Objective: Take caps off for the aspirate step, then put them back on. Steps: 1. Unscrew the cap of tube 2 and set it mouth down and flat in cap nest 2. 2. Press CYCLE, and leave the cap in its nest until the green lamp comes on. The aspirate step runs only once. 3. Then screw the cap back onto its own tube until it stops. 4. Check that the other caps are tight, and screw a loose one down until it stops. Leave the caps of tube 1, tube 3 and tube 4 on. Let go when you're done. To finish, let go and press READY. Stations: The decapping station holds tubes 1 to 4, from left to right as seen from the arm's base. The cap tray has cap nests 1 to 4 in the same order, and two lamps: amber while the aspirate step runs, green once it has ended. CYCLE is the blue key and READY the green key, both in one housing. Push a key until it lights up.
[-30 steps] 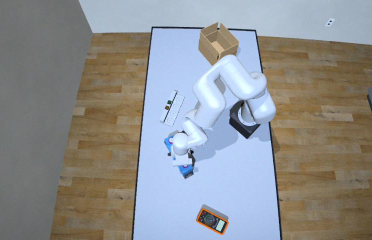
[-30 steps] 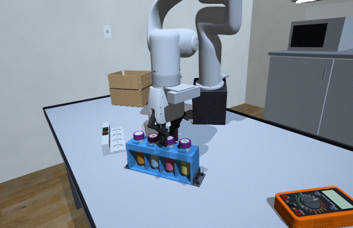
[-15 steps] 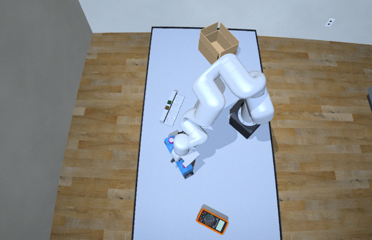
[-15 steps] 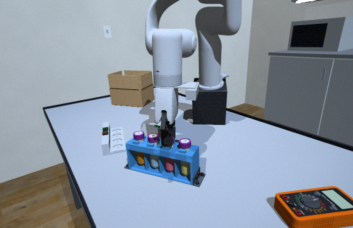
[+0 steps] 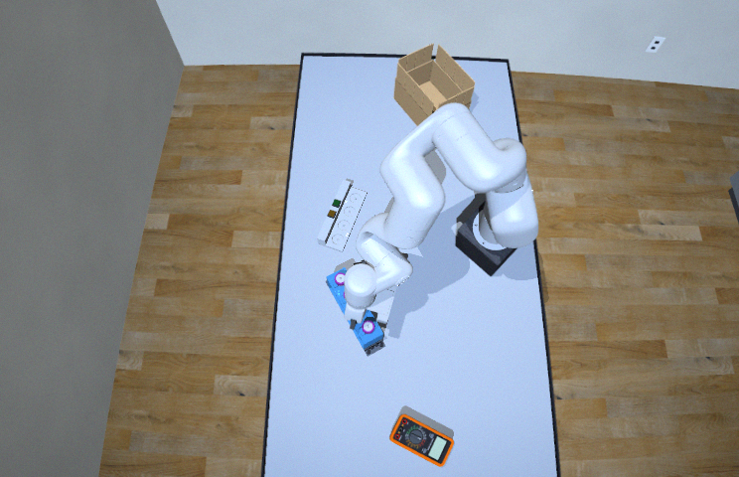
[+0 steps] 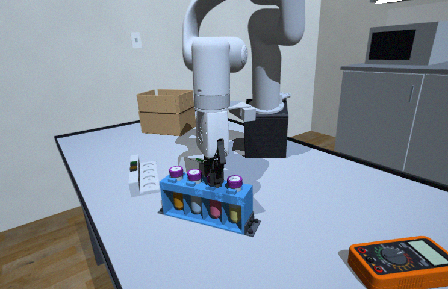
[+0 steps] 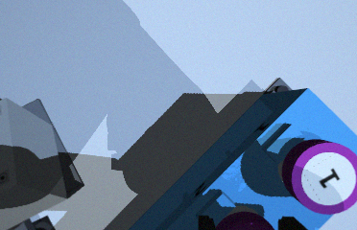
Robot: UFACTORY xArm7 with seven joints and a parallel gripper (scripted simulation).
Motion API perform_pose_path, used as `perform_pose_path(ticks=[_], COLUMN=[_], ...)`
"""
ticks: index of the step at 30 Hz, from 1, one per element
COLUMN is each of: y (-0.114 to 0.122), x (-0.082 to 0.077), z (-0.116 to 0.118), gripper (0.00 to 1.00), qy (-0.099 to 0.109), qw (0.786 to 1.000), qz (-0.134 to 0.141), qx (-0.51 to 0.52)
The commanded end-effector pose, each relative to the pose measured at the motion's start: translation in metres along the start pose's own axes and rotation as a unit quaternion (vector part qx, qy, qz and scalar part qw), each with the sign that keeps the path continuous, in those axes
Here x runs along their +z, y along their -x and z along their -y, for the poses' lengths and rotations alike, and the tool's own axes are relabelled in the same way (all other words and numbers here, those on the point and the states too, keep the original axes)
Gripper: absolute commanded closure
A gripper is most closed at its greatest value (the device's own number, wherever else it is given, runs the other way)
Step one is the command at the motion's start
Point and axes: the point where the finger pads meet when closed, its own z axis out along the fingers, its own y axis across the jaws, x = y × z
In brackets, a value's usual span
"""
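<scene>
The gripper [image 6: 214,177] points straight down over the blue decapping station [image 6: 183,192] and is clamped on the purple cap of tube 2 [image 7: 244,222], second from the station's right end in the exterior view. That cap sits on its upright tube, long axis vertical. The cap of tube 1 [image 7: 325,177] stands just beside it at the station's end. The cap tray [image 6: 147,177] lies near the station's far end.

Cap tray [image 6: 143,177] lies behind the decapping station [image 6: 204,201]; multimeter [image 6: 401,261] near the front.
</scene>
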Motion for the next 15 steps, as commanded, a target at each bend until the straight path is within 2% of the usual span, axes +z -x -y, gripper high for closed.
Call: perform_pose_path(ticks=[1, 13, 15], y=[0.0013, 0.0013, 0.0013], x=[-0.0009, -0.0009, -0.0010], z=[-0.0005, -0.0005, -0.0004], gripper=[0.54, 0.54, 0.54], qy=[0.009, 0.009, 0.007], qw=[1.000, 1.000, 0.997], qz=[-0.016, -0.016, -0.016], qx=[-0.009, -0.009, 0.075])
